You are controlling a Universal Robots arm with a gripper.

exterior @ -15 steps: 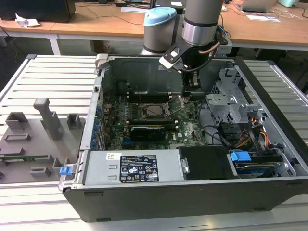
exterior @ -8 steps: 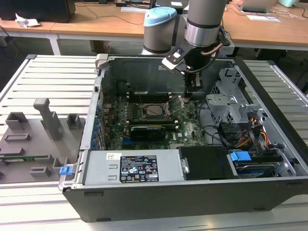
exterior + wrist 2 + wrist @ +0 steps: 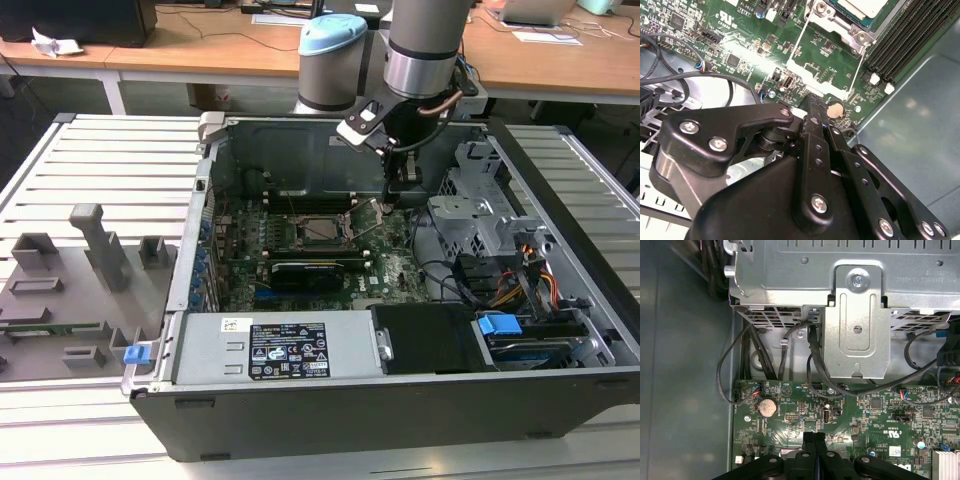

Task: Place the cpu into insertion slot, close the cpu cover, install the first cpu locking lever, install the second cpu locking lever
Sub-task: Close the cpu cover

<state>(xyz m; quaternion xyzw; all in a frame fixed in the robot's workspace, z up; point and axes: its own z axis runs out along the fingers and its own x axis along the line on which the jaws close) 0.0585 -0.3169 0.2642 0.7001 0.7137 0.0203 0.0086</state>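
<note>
In the exterior view the green motherboard (image 3: 385,270) lies inside the open computer case. The insertion slot (image 3: 322,229) sits near its middle, with the grey cpu (image 3: 322,228) lying in it. The second wrist view shows a corner of the silvery cpu (image 3: 862,6) beside the open metal cpu cover (image 3: 837,22). My gripper (image 3: 385,205) hangs just to the exterior view's right of the slot, low over the board. Its black fingers (image 3: 814,440) are pressed together with nothing visible between them. In the second wrist view the fingertips (image 3: 812,105) sit beside a coin battery (image 3: 835,109).
Long black memory slots (image 3: 905,40) run beside the socket. A black expansion card (image 3: 310,272) lies nearer the front. A grey drive cage (image 3: 480,215) and loose cables (image 3: 740,365) crowd the exterior view's right. The power supply (image 3: 270,350) spans the front, and the case walls (image 3: 205,220) enclose everything.
</note>
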